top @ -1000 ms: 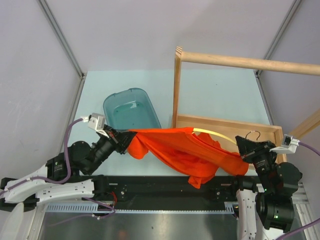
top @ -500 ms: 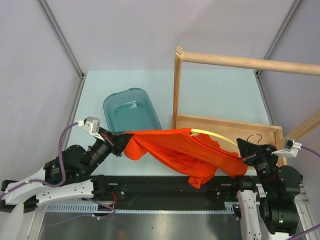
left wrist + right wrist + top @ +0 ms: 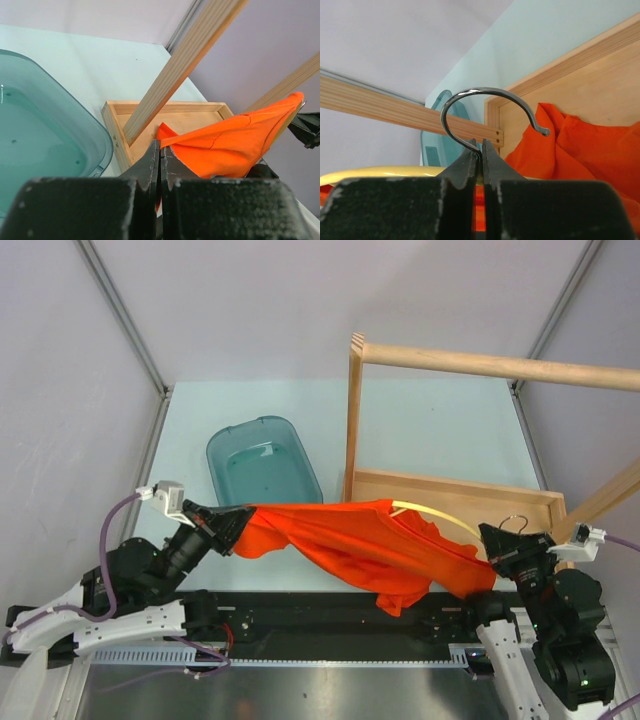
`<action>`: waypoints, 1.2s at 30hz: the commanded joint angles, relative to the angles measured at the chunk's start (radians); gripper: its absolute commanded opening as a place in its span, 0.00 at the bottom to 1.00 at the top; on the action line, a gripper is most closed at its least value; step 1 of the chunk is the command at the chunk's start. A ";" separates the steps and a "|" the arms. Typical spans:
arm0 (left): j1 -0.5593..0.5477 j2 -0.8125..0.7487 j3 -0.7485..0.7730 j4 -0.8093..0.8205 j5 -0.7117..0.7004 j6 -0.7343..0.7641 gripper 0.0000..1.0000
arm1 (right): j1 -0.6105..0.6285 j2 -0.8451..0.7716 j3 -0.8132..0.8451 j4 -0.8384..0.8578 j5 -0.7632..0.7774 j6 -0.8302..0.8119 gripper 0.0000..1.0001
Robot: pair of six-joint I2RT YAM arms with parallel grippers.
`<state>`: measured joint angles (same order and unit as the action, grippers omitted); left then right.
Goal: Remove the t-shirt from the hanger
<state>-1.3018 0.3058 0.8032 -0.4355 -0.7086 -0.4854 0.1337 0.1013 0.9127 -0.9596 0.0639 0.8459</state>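
Observation:
An orange t-shirt [image 3: 360,545] hangs stretched between my two grippers above the table's near edge. My left gripper [image 3: 240,523] is shut on the shirt's left end; the cloth [image 3: 235,145] runs off its tips. The pale-yellow hanger [image 3: 435,514] shows as a thin arc out of the shirt's right part. My right gripper [image 3: 497,545] is shut on the base of its grey wire hook [image 3: 485,107]; a yellow stretch of the hanger [image 3: 375,173] lies at the left of that view. The shirt [image 3: 585,150] lies behind the hook.
A teal plastic bin [image 3: 262,462] stands left of centre on the table. A light-wood rack, with a base frame [image 3: 452,492], an upright post [image 3: 353,410] and a top rod [image 3: 490,365], stands at the right behind the shirt. The post [image 3: 185,65] crosses the left wrist view.
My left gripper has pulled the shirt's end further left and toward the near edge, stretching the cloth. My right gripper with the hook has shifted slightly right and nearer.

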 commanded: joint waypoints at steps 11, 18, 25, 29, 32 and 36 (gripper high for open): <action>0.049 0.366 0.292 -0.008 0.478 0.275 0.69 | -0.005 0.199 0.092 0.205 0.038 -0.325 0.00; 0.049 0.536 0.425 -0.044 0.652 0.320 0.99 | -0.006 0.296 0.248 0.160 -0.030 -0.492 0.00; 0.049 0.650 0.386 -0.039 0.618 0.363 1.00 | -0.006 0.284 0.272 0.167 -0.163 -0.473 0.00; 0.050 0.659 0.352 -0.017 0.577 0.378 1.00 | -0.008 0.265 0.265 0.180 -0.222 -0.458 0.00; 0.055 0.667 0.330 -0.003 0.606 0.369 1.00 | -0.008 0.253 0.262 0.190 -0.233 -0.449 0.00; 0.059 0.668 0.253 0.056 0.733 0.321 0.87 | -0.008 0.252 0.267 0.194 -0.227 -0.439 0.00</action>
<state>-1.2510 0.9771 1.1156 -0.4606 -0.0845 -0.1406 0.1287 0.3630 1.1488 -0.8539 -0.1356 0.3882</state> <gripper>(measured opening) 0.961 0.044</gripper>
